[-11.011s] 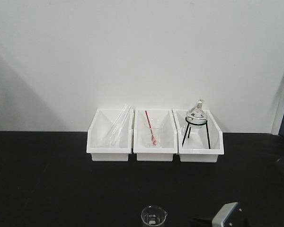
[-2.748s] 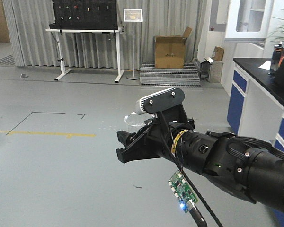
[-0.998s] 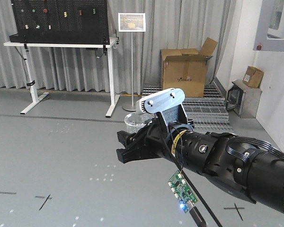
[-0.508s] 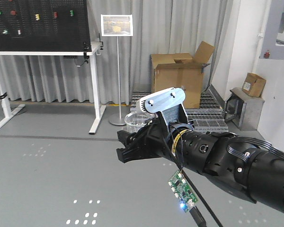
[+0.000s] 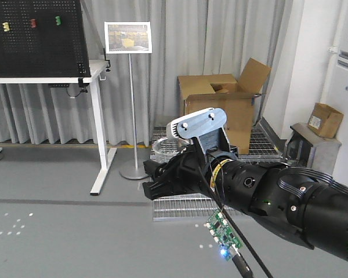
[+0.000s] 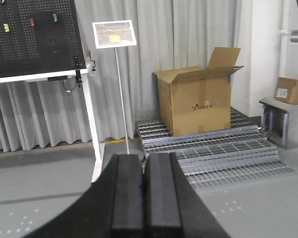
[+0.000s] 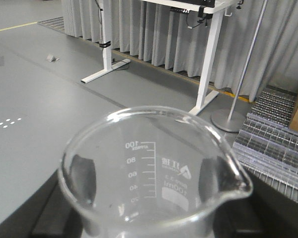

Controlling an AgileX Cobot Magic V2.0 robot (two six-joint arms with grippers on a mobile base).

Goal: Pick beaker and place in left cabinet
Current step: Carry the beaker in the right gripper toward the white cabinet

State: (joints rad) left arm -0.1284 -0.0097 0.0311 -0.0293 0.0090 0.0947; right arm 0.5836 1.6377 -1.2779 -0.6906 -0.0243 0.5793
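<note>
Flooring [image 5: 46,231] of plain grey is spread beneath and beyond the right gripper [image 5: 155,178], by which the beaker [image 7: 154,178] is held in the air, clamped between two dark pads [image 7: 83,173] that are seen through the glass on either side. In the front view the beaker's rim [image 5: 164,148] is seen just above the black fingers. The left gripper [image 6: 144,158] is seen from its own camera with its two fingers pressed flat together and nothing between them.

Pale grey curtains [image 5: 220,35] are hung along the far side of the room, well beyond both grippers. To the left of the right gripper and farther back, a black pegboard [image 5: 29,40] is mounted over a white table [image 5: 96,116], and a framed sign [image 5: 128,37] is carried on a thin pole with a round foot. Directly behind the right gripper an open cardboard box [image 5: 243,116] is set on a low metal grating [image 5: 174,208]. To its right a smaller box [image 5: 325,120] is placed beside a white wall [image 5: 313,58]. Below the right arm a small circuit board [image 5: 222,229] with a lit blue point is hung on a cable.

White marks reading 100, 80, 60 and 40 are printed on the beaker, with "100ml" under a triangular logo. A small dark mark on the large box appears to read AGILEX; the sign's picture is too small to be read.
</note>
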